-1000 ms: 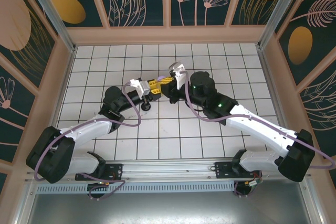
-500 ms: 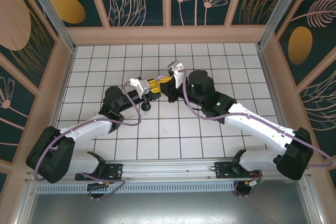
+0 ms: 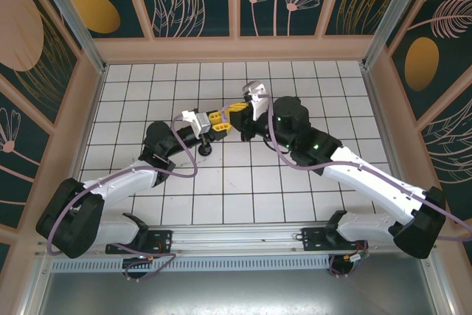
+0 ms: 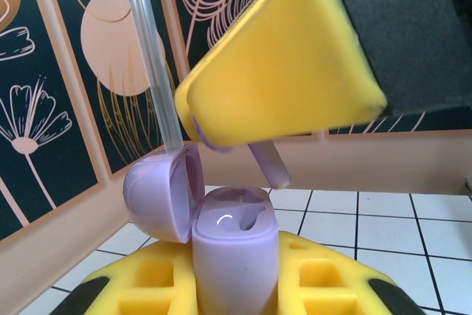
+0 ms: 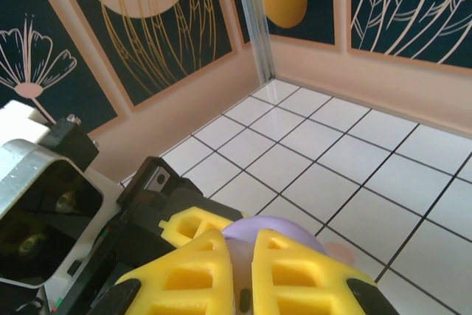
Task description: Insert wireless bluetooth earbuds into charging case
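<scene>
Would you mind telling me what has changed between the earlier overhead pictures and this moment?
The right arm shifted slightly rightward and farther from its base; the right gripper stays shut on the lilac earbud above the open lilac case. The left gripper kept still, holding that case.

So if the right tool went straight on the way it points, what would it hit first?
Probably the open lilac case, gripped upright in the left tool just below it. The earbud pinched in the right tool would touch the case's sockets before the tool itself, though depth is hard to judge.
</scene>
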